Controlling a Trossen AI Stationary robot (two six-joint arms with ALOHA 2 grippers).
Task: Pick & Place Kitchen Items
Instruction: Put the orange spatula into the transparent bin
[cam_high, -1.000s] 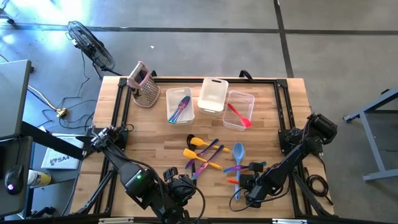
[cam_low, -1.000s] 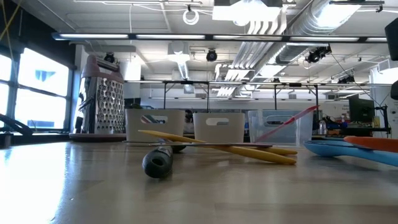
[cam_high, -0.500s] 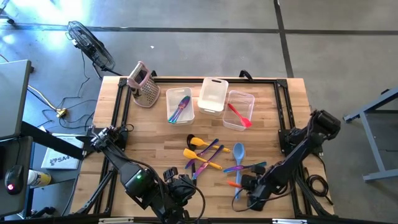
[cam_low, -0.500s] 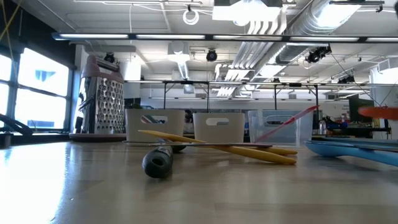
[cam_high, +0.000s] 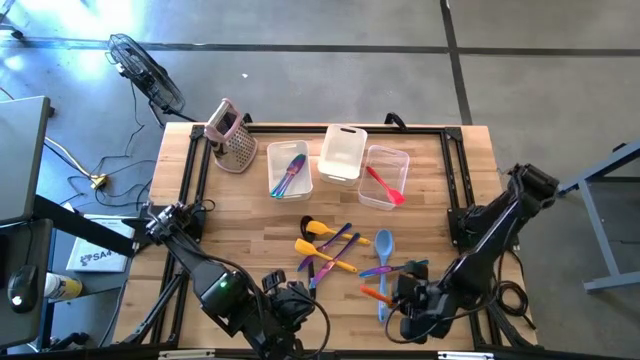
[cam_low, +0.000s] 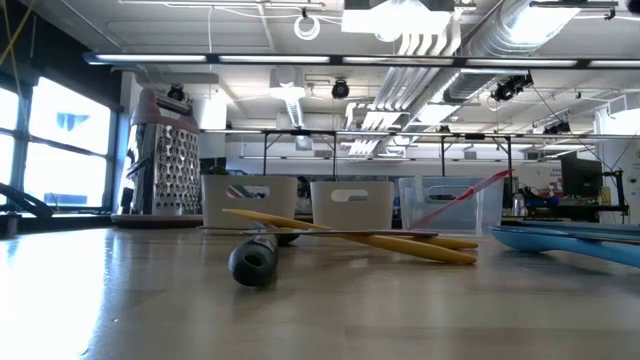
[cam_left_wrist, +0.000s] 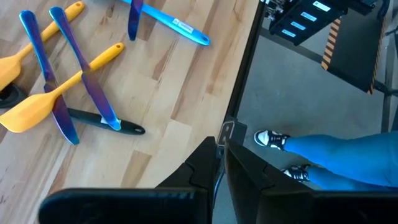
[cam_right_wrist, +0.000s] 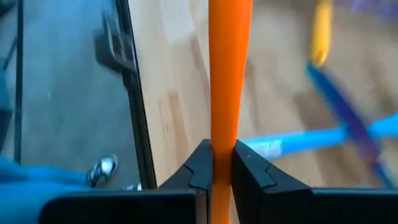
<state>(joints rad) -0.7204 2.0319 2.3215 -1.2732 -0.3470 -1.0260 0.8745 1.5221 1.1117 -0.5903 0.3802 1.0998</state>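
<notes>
right end effector (cam_right_wrist: 222, 163): fingers pinched narrow on the orange utensil (cam_right_wrist: 229, 74), gripping its slim handle; it sits above the counter's (cam_high: 240, 215) front edge, toward the right corner
orange utensil: plain bright orange, long and thin, sticking straight out from between the fingers, lifted over the wood
left end effector (cam_left_wrist: 221, 165): fingers nearly together, nothing between them; parked at the front edge of the counter, left of centre
loose utensils: yellow spatulas (cam_high: 312, 246), purple and blue pieces crossed in a heap mid-counter; a light blue spoon (cam_high: 383, 262) lies just right of them, near the right end effector
black utensil (cam_left_wrist: 106, 121): lies flat under a purple one (cam_left_wrist: 87, 81) in the left wrist view
tubs: three in a row along the back edge; the left tub (cam_high: 289, 169) holds purple and blue utensils, the right tub (cam_high: 385, 176) a red spoon (cam_high: 384, 186), and nothing shows in the middle tub (cam_high: 342, 152)
grater (cam_high: 231, 135): stands at the back left corner
</notes>
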